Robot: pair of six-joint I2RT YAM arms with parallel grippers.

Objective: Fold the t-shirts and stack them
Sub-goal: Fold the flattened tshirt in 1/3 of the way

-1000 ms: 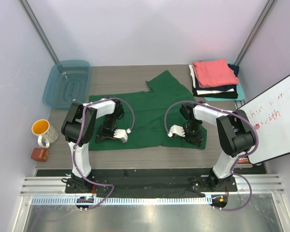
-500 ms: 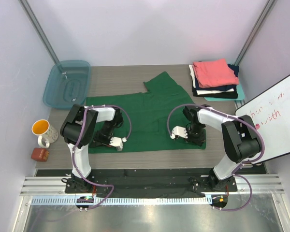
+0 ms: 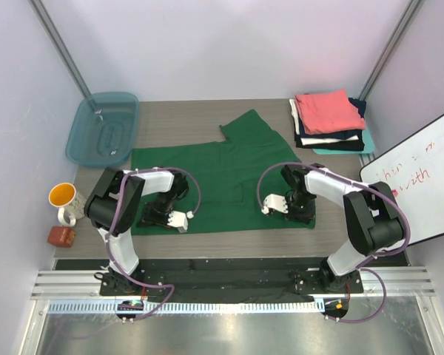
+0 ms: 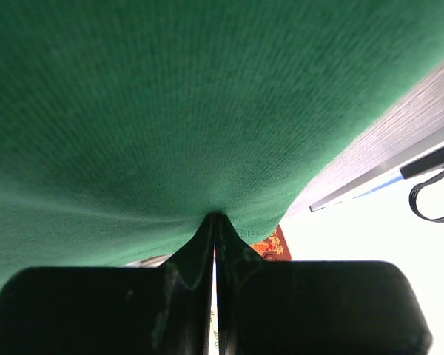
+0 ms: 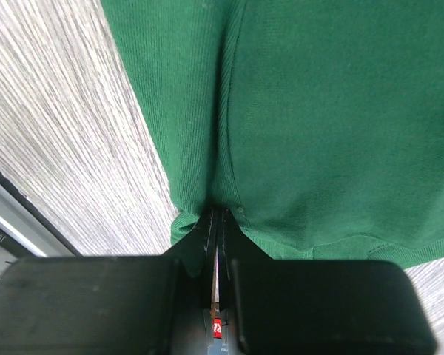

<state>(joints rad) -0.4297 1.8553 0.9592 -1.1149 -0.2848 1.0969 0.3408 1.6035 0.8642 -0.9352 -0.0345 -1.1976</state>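
Observation:
A dark green t-shirt (image 3: pixel 222 181) lies spread flat on the table, one sleeve pointing to the back. My left gripper (image 3: pixel 154 214) is shut on the shirt's near hem at its left corner; the left wrist view shows the cloth (image 4: pixel 170 111) pinched between the jaws. My right gripper (image 3: pixel 302 212) is shut on the near hem at the right corner; the right wrist view shows the green cloth (image 5: pixel 318 111) bunched at the jaw tips. A stack of folded t-shirts (image 3: pixel 328 118), coral-pink on top of white, dark and teal ones, sits at the back right.
A translucent teal plastic tub (image 3: pixel 103 127) stands at the back left. A white mug with orange inside (image 3: pixel 64 198) and a small red-brown block (image 3: pixel 60 235) sit at the table's left edge. A whiteboard (image 3: pixel 422 177) leans at the right.
The left gripper has pulled the shirt's near hem toward the table's front edge. The shirt now lies flatter, its wrinkles smoothed out and its left edge straightened.

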